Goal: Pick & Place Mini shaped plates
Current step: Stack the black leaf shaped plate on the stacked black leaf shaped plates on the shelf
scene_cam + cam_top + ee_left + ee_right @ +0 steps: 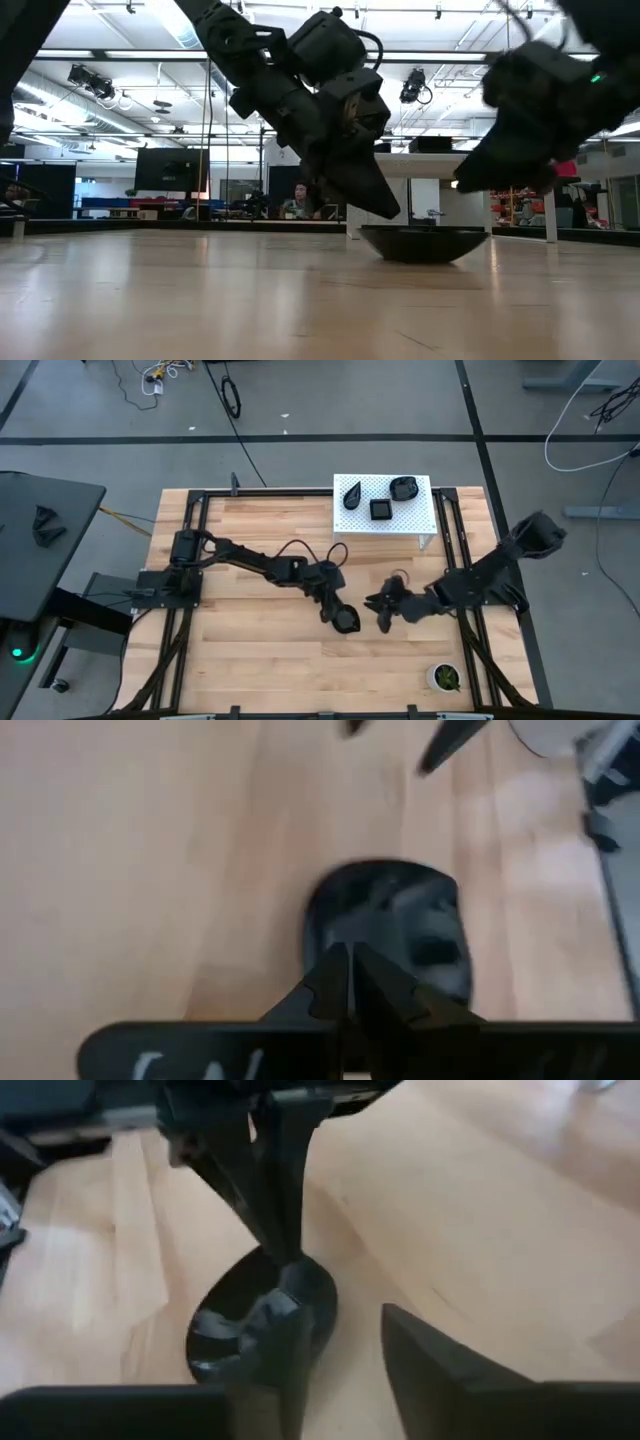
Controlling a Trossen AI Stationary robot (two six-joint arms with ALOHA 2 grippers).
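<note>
1. One small black oval plate (346, 621) lies flat on the wooden table (250, 660), near the middle. Three more small plates (380, 499) sit on the white perforated stand (345, 522) at the table's far side.
2. The left gripper (338, 612) is at the oval plate's rim with its fingers (345, 982) pinched together. Whether they clamp the rim or merely touch it is unclear from these views. If the hold is only on the glossy edge, the plate may well slip or tip out when lifted.
3. The right gripper (383, 612) is just beside the plate with its fingers (430, 1365) spread apart, one of them close to the rim. Closing in now risks nudging the plate sideways or knocking the left gripper's fingers.
4. The two grippers are very near each other, so a collision seems the main hazard.
5. A small white pot with a plant (445, 678) stands at the near right corner, within reach of a wide swing of the right arm.
</note>
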